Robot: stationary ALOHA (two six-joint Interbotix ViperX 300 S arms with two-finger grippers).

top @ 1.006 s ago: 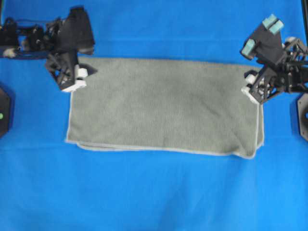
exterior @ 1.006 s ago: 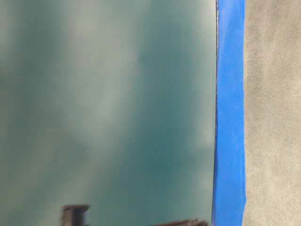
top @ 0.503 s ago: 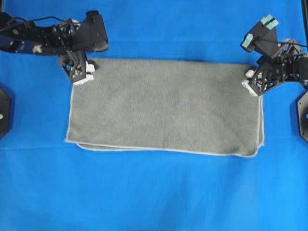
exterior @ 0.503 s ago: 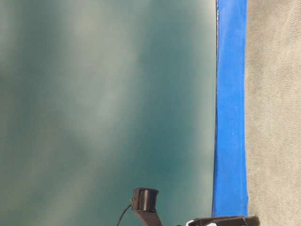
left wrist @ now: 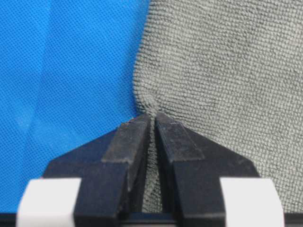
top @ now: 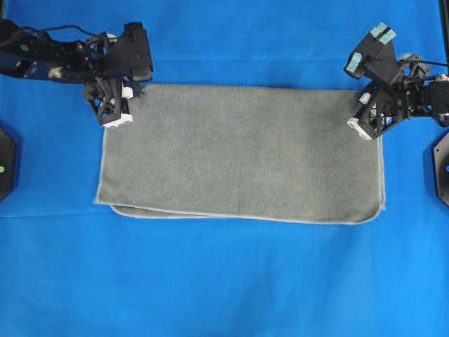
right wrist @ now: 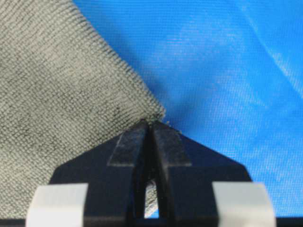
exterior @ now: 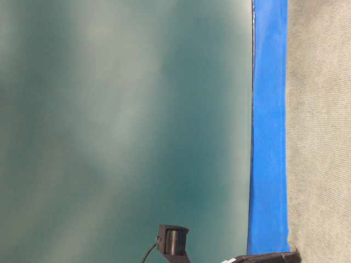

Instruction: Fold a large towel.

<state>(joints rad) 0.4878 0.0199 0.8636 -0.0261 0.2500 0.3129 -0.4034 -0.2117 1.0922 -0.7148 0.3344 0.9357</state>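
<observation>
- Tabletop [top: 224,288], covered in bright blue cloth, fills the overhead view; everything else sits on it.
- Towel [top: 238,151]: grey-green terry, folded once into a long rectangle, lying flat across the middle of the tabletop. Pale stitched edge runs along its near side, where a lower layer peeks out below the upper one toward the left corner. Its fold runs along the far side.
- Table-level view: the picture is turned on its side; the towel's terry fills the right strip, a band of blue beside it, blurred teal background beyond. A dark arm part shows at the bottom edge, too little to tell more.
- Left arm [top: 49,56] reaches in from the towel's far-left side; right arm [top: 421,95] from its far-right side.
- Left gripper [left wrist: 152,124] at the towel's far-left corner: jaws pressed together, pinching a small pucker of the terry at the towel's edge.
- Right gripper [right wrist: 147,126] at the towel's far-right corner: jaws pressed together on the tip of that corner, a sliver of cloth showing between them.
</observation>
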